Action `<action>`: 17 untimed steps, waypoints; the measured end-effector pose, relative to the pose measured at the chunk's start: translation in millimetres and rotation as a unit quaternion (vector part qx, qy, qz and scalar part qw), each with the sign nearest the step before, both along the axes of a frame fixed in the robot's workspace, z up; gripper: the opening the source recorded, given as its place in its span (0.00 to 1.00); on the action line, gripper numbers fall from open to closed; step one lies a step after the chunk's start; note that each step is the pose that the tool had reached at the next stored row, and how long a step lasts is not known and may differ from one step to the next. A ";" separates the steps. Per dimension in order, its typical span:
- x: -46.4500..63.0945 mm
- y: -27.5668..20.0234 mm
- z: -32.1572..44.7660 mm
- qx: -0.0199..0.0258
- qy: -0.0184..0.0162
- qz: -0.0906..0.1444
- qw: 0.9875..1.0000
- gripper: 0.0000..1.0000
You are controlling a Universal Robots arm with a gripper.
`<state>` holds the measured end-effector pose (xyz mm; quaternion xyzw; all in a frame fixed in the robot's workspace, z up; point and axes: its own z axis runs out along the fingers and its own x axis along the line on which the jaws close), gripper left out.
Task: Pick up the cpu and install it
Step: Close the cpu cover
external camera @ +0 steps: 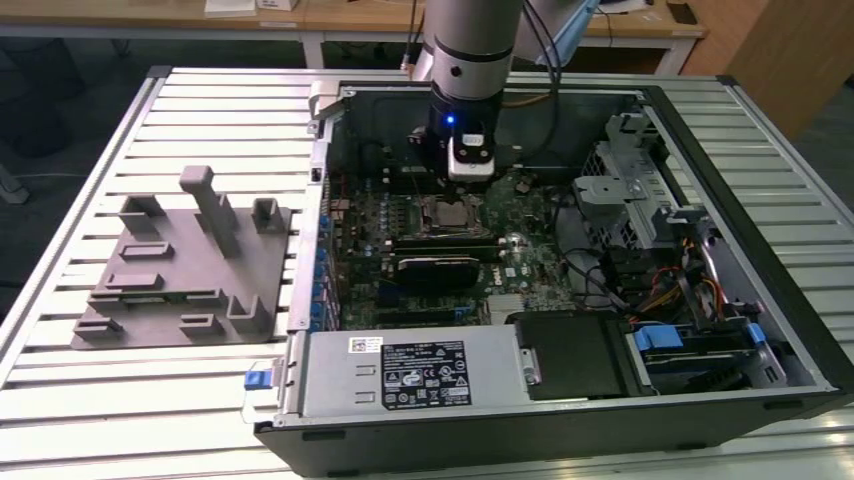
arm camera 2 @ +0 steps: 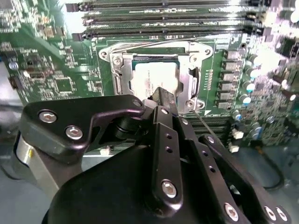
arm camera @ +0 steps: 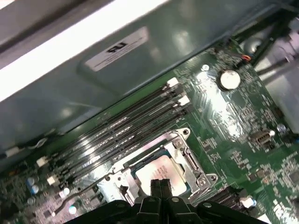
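Observation:
The cpu [arm camera 2: 148, 78] [arm camera: 163, 169], a flat silver-grey square, lies flat inside the metal-framed socket [arm camera 2: 117, 74] [arm camera: 198, 164] on the green motherboard [external camera: 521, 215]. In the exterior view the socket [external camera: 451, 211] sits mid-board in the open computer case. My gripper [external camera: 470, 178] hangs straight over it. In both wrist views its black fingertips [arm camera 2: 163, 94] [arm camera: 156, 185] are pressed together just above the chip's near edge, with nothing between them. Whether the tips touch the chip I cannot tell.
Long black memory slots [arm camera: 126, 126] [arm camera 2: 163, 21] run beside the socket. A black card [external camera: 434, 265], the power supply [external camera: 400, 370], a drive cage [external camera: 641, 190] and cables [external camera: 667, 290] crowd the case. A grey parts fixture [external camera: 187, 260] stands on the slatted table at the exterior view's left.

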<state>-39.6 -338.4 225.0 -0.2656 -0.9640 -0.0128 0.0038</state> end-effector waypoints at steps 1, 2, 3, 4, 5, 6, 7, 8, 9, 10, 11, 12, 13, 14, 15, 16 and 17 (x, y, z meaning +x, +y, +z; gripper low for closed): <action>0.0 0.0 0.0 0.000 0.000 0.009 1.000 0.11; 0.0 0.0 0.0 0.000 0.000 0.018 1.000 0.11; 0.0 0.0 -0.1 0.000 0.000 0.027 1.000 0.11; 0.0 0.0 -0.1 0.000 0.000 0.036 0.999 0.11; 0.0 0.0 -0.1 0.000 0.000 0.045 0.999 0.11; 0.0 0.0 -0.2 0.000 0.000 0.054 0.999 0.11; 0.0 0.0 -0.2 0.000 0.000 0.064 0.998 0.11; 0.0 0.0 -0.2 0.000 0.000 0.073 0.997 0.11; 0.0 0.0 -0.3 0.000 0.000 0.082 0.997 0.11; 0.0 0.0 -0.3 0.000 0.000 0.091 0.996 0.11; 0.0 0.0 -0.3 0.000 0.000 0.099 0.995 0.11; 0.0 0.0 -0.4 0.000 0.000 0.109 0.994 0.11; 0.0 0.0 -0.4 0.000 0.000 0.117 0.993 0.11; 0.0 0.0 -0.5 0.000 0.000 0.126 0.992 0.11; 0.0 0.0 -0.6 0.000 0.000 0.136 0.991 0.11; 0.0 0.0 -0.7 0.000 0.000 0.145 0.989 0.11; 0.0 0.0 -0.8 0.000 0.000 0.154 0.988 0.11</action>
